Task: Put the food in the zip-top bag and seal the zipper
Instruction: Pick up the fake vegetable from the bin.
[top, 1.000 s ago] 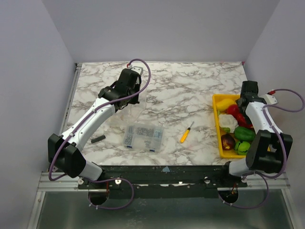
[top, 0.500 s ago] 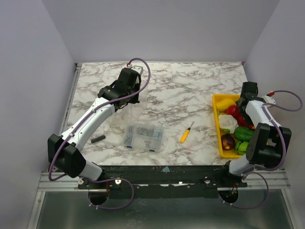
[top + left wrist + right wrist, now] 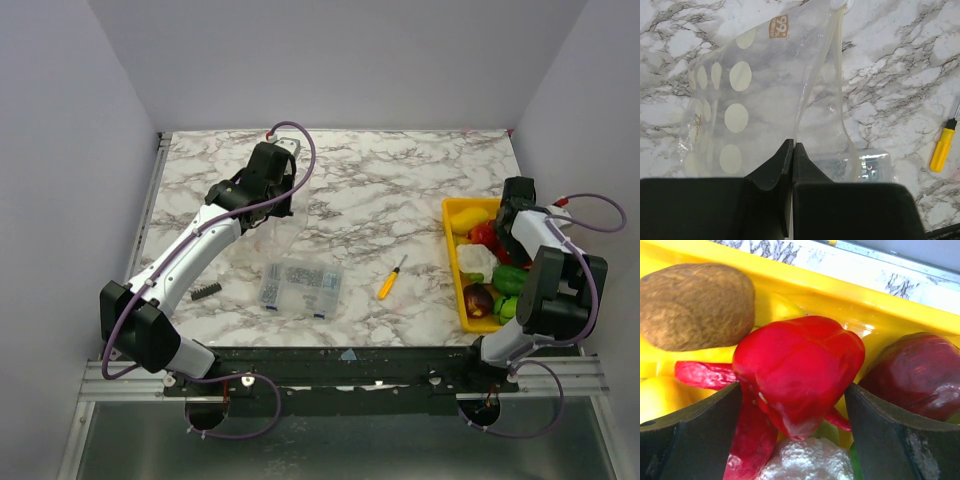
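Left wrist view shows the left gripper [image 3: 792,145] pinched shut on the zip-top bag [image 3: 755,100], whose orange label [image 3: 779,26] blurs to perhaps "99", while the right gripper [image 3: 792,390] spreads around a red pepper [image 3: 800,365] in the yellow tray [image 3: 840,290], contact unclear.

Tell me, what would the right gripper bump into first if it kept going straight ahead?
The right gripper would most likely meet the red pepper first; it sits between the open fingers, in the yellow tray. Depth is unclear.
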{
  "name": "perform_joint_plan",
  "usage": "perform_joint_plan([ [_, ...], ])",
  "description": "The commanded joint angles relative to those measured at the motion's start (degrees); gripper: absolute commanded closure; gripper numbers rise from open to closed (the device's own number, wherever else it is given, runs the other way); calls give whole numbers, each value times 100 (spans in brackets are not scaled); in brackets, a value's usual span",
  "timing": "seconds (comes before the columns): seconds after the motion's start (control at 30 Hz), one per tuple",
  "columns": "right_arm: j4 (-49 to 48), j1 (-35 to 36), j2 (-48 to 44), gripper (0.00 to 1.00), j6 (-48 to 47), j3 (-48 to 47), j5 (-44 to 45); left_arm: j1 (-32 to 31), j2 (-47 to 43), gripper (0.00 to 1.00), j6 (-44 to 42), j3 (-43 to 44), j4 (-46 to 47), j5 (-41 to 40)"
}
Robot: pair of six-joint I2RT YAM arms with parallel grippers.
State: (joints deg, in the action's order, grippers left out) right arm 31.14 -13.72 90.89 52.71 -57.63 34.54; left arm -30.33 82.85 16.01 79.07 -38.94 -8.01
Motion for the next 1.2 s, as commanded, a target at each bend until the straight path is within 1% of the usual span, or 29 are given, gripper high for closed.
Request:
perform_joint_plan([
  [0.0,95,13,-5,19,-243,217,-39,38,69,100,101,143,34,226],
  [0.07,55,10,-174,23,-330,265,-30,36,98,100,128,152,38,298],
  [0.27,-244,17,-748,50,-610,570,-116,36,233,100,174,178,18,300],
  [0.37,-378,15,-997,59,-705,688,-210,36,298,100,222,162,14,237],
  [0.43,-482,22,-1157,67,-821,742,-302,36,344,100,281,174,-39,200],
  [0.63,-682,20,-1512,82,-975,851,-589,36,396,100,559,329,-229,278],
  [0.8,-578,25,-1774,90,-1072,794,-827,36,497,100,587,589,-376,268],
  [0.97,-297,116,-2235,93,-1282,535,-1247,68,661,100,365,868,-473,95],
  [1.07,-336,344,-2586,95,-1547,350,-1832,97,664,100,276,887,-397,171],
  [1.17,-633,731,-2860,96,-1733,222,-2848,121,687,100,210,906,-343,319],
])
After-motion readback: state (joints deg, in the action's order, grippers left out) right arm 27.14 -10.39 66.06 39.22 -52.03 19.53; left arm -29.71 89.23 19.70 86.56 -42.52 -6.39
